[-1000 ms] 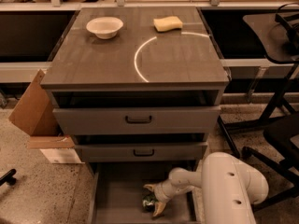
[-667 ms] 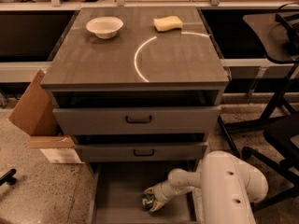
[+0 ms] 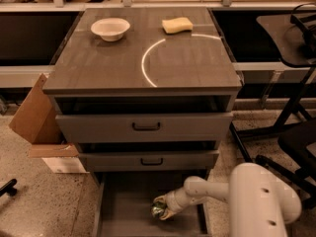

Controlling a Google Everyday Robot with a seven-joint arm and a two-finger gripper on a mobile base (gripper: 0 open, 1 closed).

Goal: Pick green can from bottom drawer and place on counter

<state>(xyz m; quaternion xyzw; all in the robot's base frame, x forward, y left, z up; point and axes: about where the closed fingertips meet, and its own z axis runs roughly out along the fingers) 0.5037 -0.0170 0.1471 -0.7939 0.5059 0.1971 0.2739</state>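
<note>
The green can (image 3: 156, 211) is a small shiny can on the floor of the open bottom drawer (image 3: 123, 206), near its middle front. My gripper (image 3: 162, 208) reaches into the drawer from the right on its white arm (image 3: 207, 191). Its fingers sit above and below the can and are closed on it. The can is still low in the drawer. The counter (image 3: 108, 63) is the dark grey wood-grain cabinet top with a thin white arc (image 3: 148, 58), well above the gripper.
A white bowl (image 3: 110, 28) and a yellow sponge (image 3: 177, 24) sit at the back of the counter. Two upper drawers with black handles (image 3: 146, 127) overhang the bottom drawer. A cardboard box (image 3: 37, 122) stands at the left. A black stand (image 3: 291, 107) is at the right.
The gripper has risen slightly at the can and its fingers have drawn in around it. The can has hardly moved.
</note>
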